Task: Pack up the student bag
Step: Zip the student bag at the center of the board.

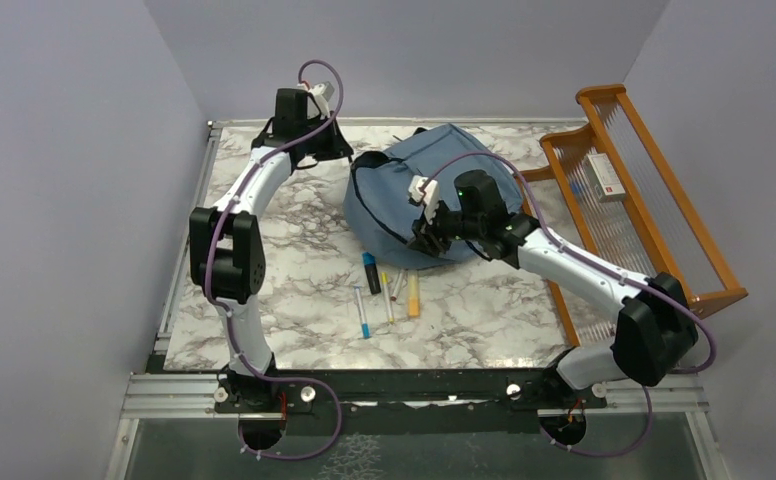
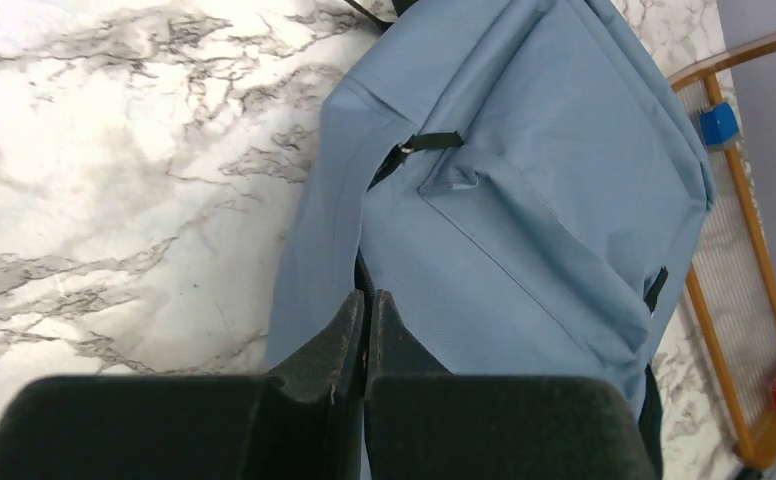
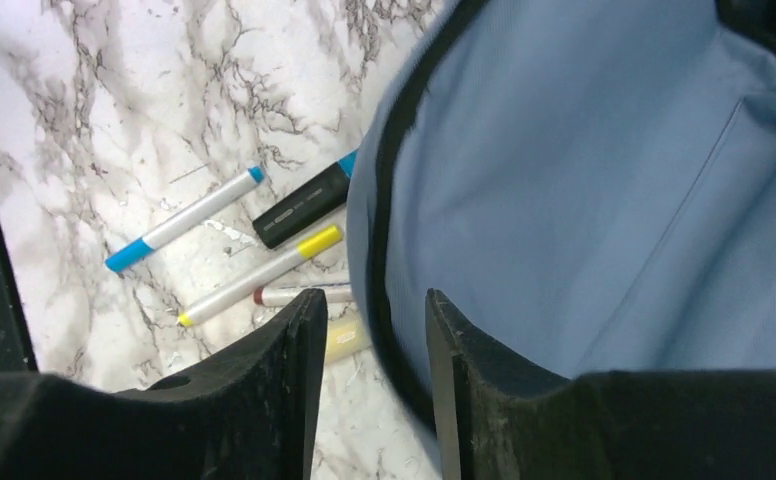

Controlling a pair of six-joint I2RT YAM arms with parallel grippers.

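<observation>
The student bag [image 1: 444,180], soft dusty blue with black trim, lies at the back middle of the marble table [image 1: 284,250]. My left gripper [image 1: 336,148] is at the bag's far-left corner. In the left wrist view it [image 2: 367,295] is shut, and the bag's [image 2: 524,200] black zipper line runs in between its tips. My right gripper [image 1: 426,232] is at the bag's front opening. In the right wrist view it [image 3: 374,300] stands open, with the black rim of the bag [image 3: 584,200] passing between its fingers and the blue fabric showing.
Several pens lie just in front of the bag: a blue-capped pen [image 3: 182,220], a black marker [image 3: 299,208], a yellow-capped pen [image 3: 259,273] and a yellow highlighter [image 1: 413,296]. An orange wooden rack [image 1: 654,200] holding a white box [image 1: 604,177] stands at the right.
</observation>
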